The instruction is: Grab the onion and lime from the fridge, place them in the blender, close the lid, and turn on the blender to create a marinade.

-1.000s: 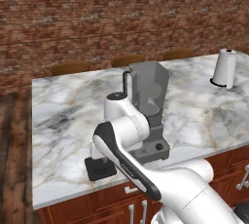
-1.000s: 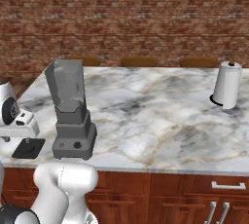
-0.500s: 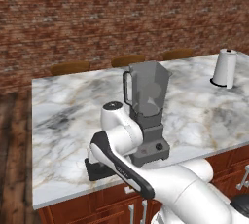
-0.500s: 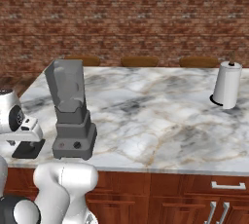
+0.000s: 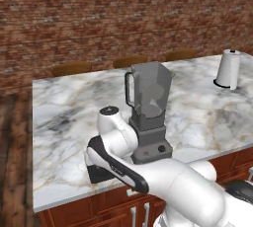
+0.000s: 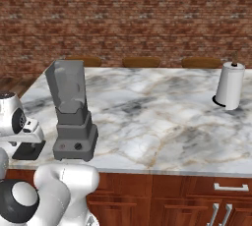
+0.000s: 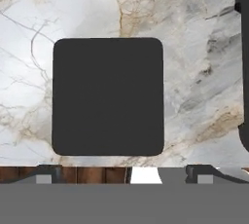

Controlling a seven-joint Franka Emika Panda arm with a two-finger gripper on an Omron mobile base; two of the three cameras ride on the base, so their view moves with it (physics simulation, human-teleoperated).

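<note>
The blender (image 5: 148,117) (image 6: 73,117) stands on the marble counter (image 5: 64,122) near its front edge, and its clear grey jar has no cap on top. The lid (image 7: 108,96), a flat black square, lies on the counter just left of the blender base (image 5: 99,174) (image 6: 27,151). My gripper (image 7: 124,175) hangs straight above the lid, open, with its fingertips (image 7: 44,174) over the lid's near side and nothing between them. A dark edge of the blender base (image 7: 244,67) shows at the right of the hand view. The onion, the lime and the fridge are out of view.
A white paper-towel roll (image 5: 228,69) (image 6: 229,85) stands far right on the counter. Wooden chair backs (image 5: 129,61) rise behind the counter before a brick wall. The counter's front edge runs close by the lid, with red-brown cupboards (image 6: 197,195) below.
The hand has sunk lower over the lid, with the jaws staying wide. Blender and lid have not moved.
</note>
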